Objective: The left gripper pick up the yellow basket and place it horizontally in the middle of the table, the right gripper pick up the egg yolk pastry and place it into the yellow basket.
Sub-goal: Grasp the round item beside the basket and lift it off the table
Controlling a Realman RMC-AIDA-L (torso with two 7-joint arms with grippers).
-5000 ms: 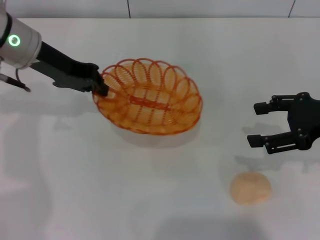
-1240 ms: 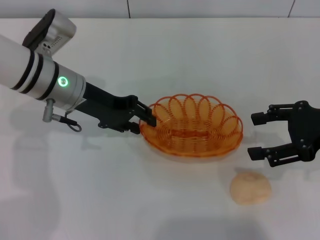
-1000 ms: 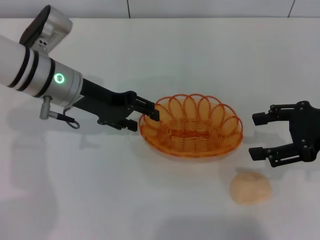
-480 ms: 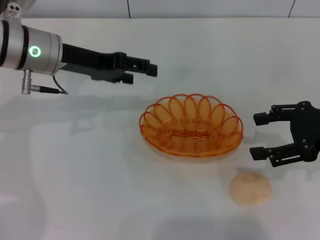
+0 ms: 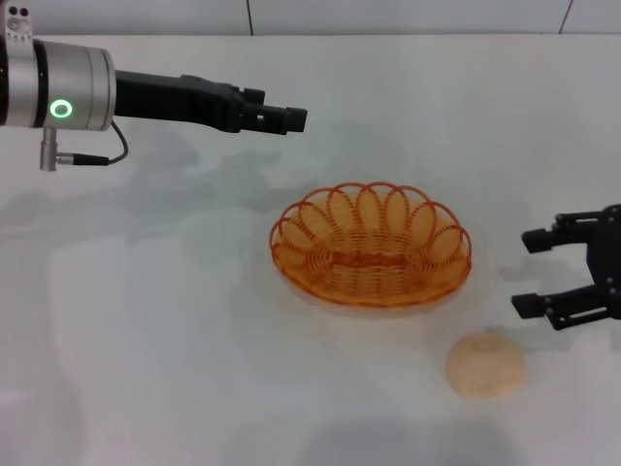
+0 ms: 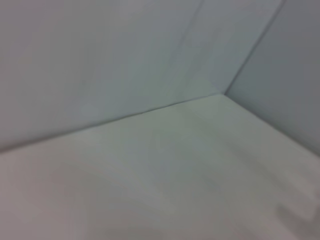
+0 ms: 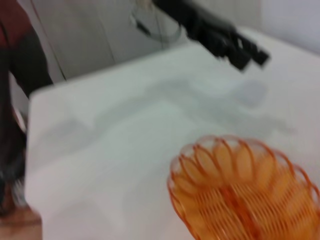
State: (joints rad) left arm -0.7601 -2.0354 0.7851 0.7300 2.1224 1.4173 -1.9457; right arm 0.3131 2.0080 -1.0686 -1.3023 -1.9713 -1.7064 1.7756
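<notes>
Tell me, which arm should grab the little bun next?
The right one, probably. The right gripper hangs open close beside the egg yolk pastry, while the left gripper is raised far off, beyond the yellow basket.

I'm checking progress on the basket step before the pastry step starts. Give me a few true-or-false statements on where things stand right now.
1. The yellow basket sits on the table with no gripper touching it. True.
2. The egg yolk pastry lies inside the basket. False: it lies on the table, outside the rim.
3. The left gripper grips the basket rim. False: it hangs apart from the basket, holding nothing.
4. The right gripper has its fingers open. True.
5. The right gripper holds the pastry. False: it is empty.
</notes>
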